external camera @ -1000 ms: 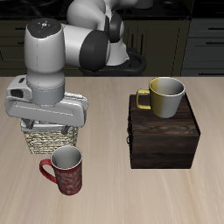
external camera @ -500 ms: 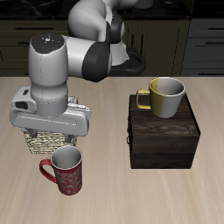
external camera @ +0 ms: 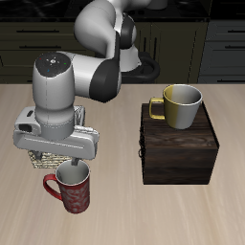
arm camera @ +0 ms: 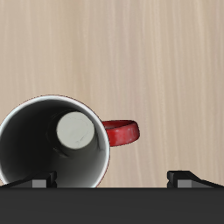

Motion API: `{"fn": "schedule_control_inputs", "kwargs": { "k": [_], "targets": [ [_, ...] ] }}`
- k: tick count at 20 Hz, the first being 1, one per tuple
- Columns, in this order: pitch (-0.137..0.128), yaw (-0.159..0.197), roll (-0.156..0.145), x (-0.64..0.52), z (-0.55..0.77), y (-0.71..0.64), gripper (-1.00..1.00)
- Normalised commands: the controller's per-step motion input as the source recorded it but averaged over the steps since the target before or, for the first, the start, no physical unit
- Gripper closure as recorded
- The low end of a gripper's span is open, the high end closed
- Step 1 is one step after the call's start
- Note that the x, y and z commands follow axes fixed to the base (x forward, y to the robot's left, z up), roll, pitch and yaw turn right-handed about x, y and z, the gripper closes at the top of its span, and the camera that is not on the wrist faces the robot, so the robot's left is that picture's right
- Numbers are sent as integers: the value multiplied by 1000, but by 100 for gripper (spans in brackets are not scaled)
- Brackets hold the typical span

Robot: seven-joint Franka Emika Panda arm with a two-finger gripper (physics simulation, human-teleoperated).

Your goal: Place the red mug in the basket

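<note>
Red mug [external camera: 70,185] stands upright on the table [external camera: 115,206], near the front edge, handle [arm camera: 122,133] sticking out sideways, nothing inside. Gripper [external camera: 69,165] hangs right above its rim; in the wrist view the mug [arm camera: 58,147] sits off to one side of the finger line, not centred between the tips. Fingers [arm camera: 185,178] spread wide, holding nothing.

Step in hand, by my read: the grasp. To do it well: shift sideways so one finger goes inside the rim & one outside, on the wall on the handle's side, then drop & close. Lift straight before swinging back to the basket [external camera: 43,156], which sits just behind the mug, mostly hidden by the arm.

Count: 1 red mug, 1 basket, 1 yellow mug [external camera: 181,105], 1 dark box [external camera: 179,148] under it, well apart from the mug.
</note>
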Motion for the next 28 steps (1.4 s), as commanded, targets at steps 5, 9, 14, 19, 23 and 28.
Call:
{"fn": "schedule_control_inputs", "kwargs": {
  "k": [5,9,14,19,23,28],
  "targets": [
    [50,-9,16,-23,-392,29,-100],
    [25,-22,8,-40,-315,44,100],
    [6,-7,13,-19,-80,38,100],
    [-40,-14,18,14,115,43,100],
    [-35,2,6,70,179,54,100],
    [-20,3,8,15,322,112,100]
  ]
}}
